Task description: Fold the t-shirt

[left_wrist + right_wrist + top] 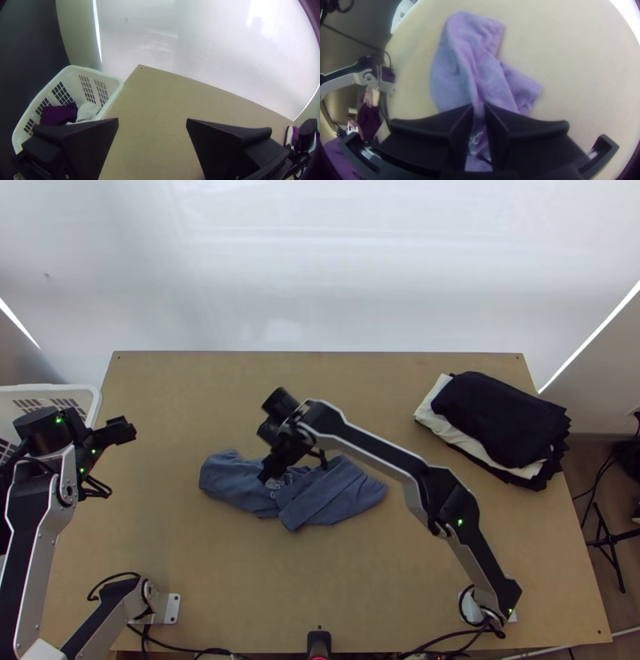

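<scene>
Light wooden counter [320, 580]: carries the blue cloth t-shirt [336, 496] near mid-surface, bunched and partly doubled over. Folding judged early; flattening, squaring and final folds outstanding. Left black-fingered gripper [152, 119]: jaws spread, well apart from the garment. Right black-fingered gripper [478, 105]: jaws pinching a ridge of the shirt. Pale chest print [278, 483]: lettering not legible.

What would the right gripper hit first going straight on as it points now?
The right gripper would most likely meet the blue t-shirt, lying loosely bunched; depth is unclear, so it may already be touching.
</scene>
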### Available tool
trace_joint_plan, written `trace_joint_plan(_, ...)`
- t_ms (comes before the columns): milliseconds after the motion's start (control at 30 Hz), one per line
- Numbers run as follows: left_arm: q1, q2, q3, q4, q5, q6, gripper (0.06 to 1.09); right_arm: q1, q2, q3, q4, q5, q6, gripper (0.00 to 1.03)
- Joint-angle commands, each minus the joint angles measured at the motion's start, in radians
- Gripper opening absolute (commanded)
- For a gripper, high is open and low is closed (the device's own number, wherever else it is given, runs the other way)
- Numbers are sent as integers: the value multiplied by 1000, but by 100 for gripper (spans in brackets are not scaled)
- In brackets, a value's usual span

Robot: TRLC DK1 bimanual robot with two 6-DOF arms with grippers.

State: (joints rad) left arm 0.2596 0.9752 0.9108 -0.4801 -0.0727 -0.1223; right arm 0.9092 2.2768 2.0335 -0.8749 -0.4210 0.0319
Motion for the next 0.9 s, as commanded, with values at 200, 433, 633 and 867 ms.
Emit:
trace_joint_plan(200, -5, 34, 14, 32, 2, -4, 104, -222, -154, -56, -29, -91, 48, 3)
trace_joint_plan(433, -14, 53, 23, 34, 4, -5, 105, -363, -214, -196, 8, -85, 36, 3)
trace_joint_plan(633, -14, 56, 22, 40, 4, -5, 104, -464, -231, -315, 85, -9, 19, 3)
trace_joint_plan(867, -13, 56, 2, 40, 4, 3, 104, -526, -249, -380, 159, 113, 22, 3)
